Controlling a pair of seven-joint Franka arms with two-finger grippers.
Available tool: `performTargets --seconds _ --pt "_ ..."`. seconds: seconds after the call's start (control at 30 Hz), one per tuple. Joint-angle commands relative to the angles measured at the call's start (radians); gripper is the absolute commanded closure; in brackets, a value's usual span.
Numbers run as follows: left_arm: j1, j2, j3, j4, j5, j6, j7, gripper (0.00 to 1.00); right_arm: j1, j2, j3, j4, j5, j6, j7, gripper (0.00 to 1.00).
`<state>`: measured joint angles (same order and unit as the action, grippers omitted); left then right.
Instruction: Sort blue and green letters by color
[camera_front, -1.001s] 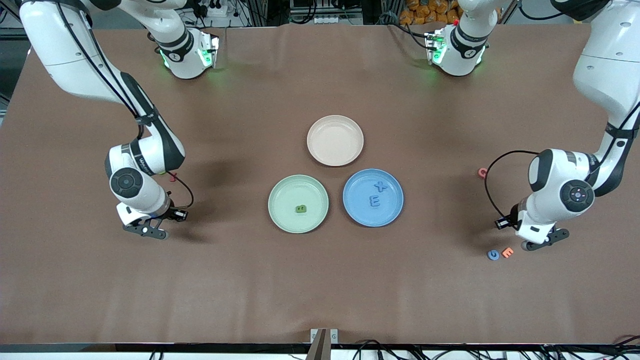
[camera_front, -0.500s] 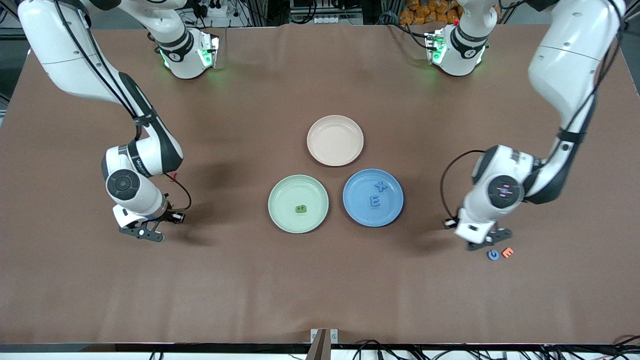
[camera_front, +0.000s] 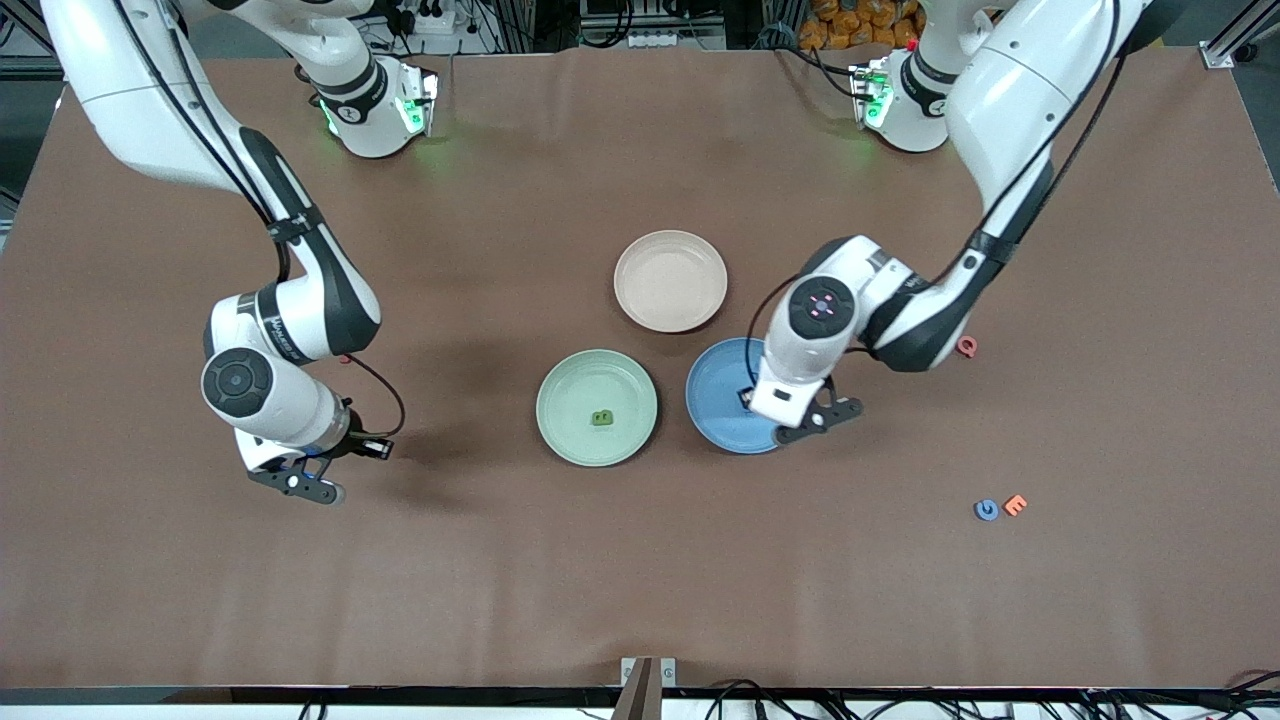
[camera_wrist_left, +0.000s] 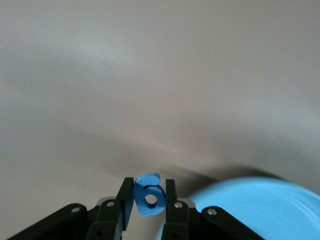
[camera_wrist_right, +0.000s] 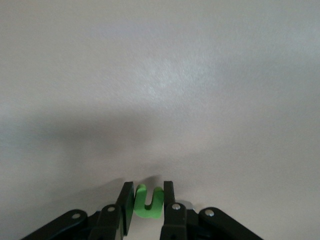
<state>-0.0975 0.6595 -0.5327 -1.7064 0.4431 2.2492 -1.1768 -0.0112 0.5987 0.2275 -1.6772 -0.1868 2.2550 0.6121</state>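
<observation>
Blue 9 (camera_wrist_left: 149, 196) is pinched between the fingers of the left tool (camera_front: 815, 420), which hangs over the blue plate (camera_front: 715, 410) at the plate edge nearest the left arm's end of the tabletop. In the left wrist view the piece sits just off the plate rim, not yet squarely over the bowl. Green U (camera_wrist_right: 148, 202) is clamped in the right tool (camera_front: 298, 482), low over bare tabletop toward the right arm's end, well apart from the green plate (camera_front: 560, 420).

Green plate holds one green letter (camera_front: 601, 418), near its centre. The X and E that should lie in the blue plate are hidden under the left arm, can't confirm them. Another blue letter (camera_front: 987, 510) lies on the tabletop toward the left arm's end and the near edge, touching or just beside an orange E (camera_front: 1016, 505). A red letter (camera_front: 966, 346) sits by the left arm's elbow. Peach plate (camera_front: 670, 281) is empty, nearer the bases than the other two.

Judged step: both arms mid-carry, the left about to drop, the right with a long way to go.

Risks:
- Release now and the 9 may hit the rim and bounce out onto the tabletop, since the tool is at the plate's edge.
- Tiny pieces held by thin finger contact: either could twist or slip during travel.
- The plates are just beside each other, so the arms could crowd one another if the right arm arrives while the left is over its plate.
- Later pick of the blue letter could snag the orange E next to it.
</observation>
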Motion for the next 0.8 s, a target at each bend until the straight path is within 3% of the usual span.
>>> performTargets --seconds 0.0,0.33,0.63,0.73,0.77 --pt "-0.045 -0.017 -0.006 0.008 -0.023 -0.022 -0.055 1.00 0.048 -0.004 0.010 0.068 0.108 -0.046 0.021 0.85" --pt "-0.103 -0.004 -0.020 0.034 -0.023 -0.022 -0.101 1.00 0.181 0.075 0.010 0.177 0.150 -0.037 0.193 0.85" --pt "-0.110 -0.004 -0.020 0.036 -0.023 -0.022 -0.098 0.97 0.241 0.095 0.009 0.186 0.156 -0.037 0.353 0.85" --pt "-0.103 -0.004 -0.020 0.036 -0.023 -0.022 -0.089 0.59 0.254 0.107 0.009 0.186 0.155 -0.037 0.403 0.85" --pt "-0.100 -0.003 -0.020 0.036 -0.021 -0.022 -0.084 0.37 0.257 0.110 0.010 0.186 0.155 -0.037 0.419 0.85"
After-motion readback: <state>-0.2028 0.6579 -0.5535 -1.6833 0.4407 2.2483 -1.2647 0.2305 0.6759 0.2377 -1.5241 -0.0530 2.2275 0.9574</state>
